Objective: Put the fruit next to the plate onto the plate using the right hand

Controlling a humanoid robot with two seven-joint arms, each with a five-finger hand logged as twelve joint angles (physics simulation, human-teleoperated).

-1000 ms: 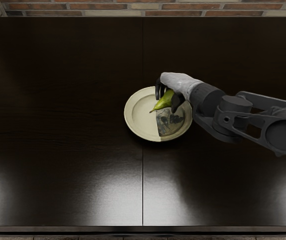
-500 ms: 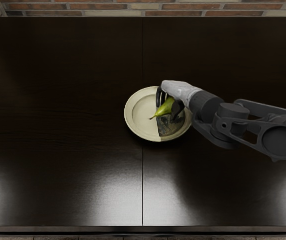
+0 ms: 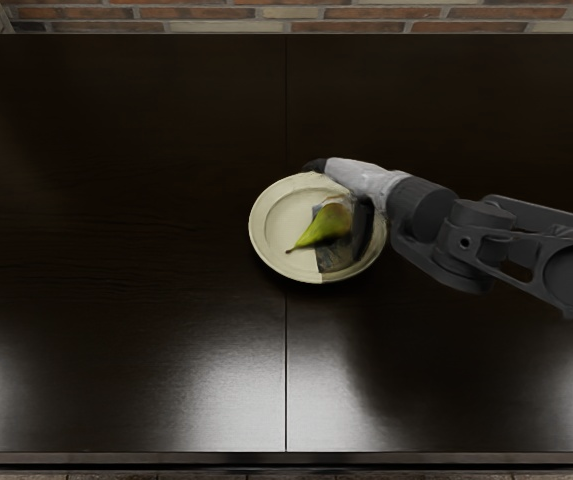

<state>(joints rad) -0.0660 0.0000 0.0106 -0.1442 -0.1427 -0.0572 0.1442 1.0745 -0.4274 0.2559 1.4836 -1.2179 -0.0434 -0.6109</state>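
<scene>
The pear (image 3: 324, 226) lay on the plate (image 3: 271, 210), on its side, a little to the right of the plate's middle. Its thick yellow-green end pointed toward the right part of the plate, and its thin end with the stem pointed toward the plate's lower left part. Under and behind the pear, the right half of the plate showed a dark, patchy reflection, so the fruit's far edge was not easy to follow there. The right hand (image 3: 358, 180) was over the upper right rim of the plate, with its grey back turned upward. Its fingers (image 3: 363, 214) were spread and loose, not closed around the fruit, so the hand had let the pear go. One dark finger reached down just beside the thick end of the pear; I could not tell whether it touched the fruit. Another dark fingertip stood out at the plate's upper rim. The right arm (image 3: 486, 245) came from the right of the plate, dark grey with round joints. The plate stood on a dark glossy table (image 3: 126, 300), and a thin seam (image 3: 286, 360) in the table ran under the plate. Behind the plate, at the table's far edge, was a brick wall (image 3: 266, 14).
</scene>
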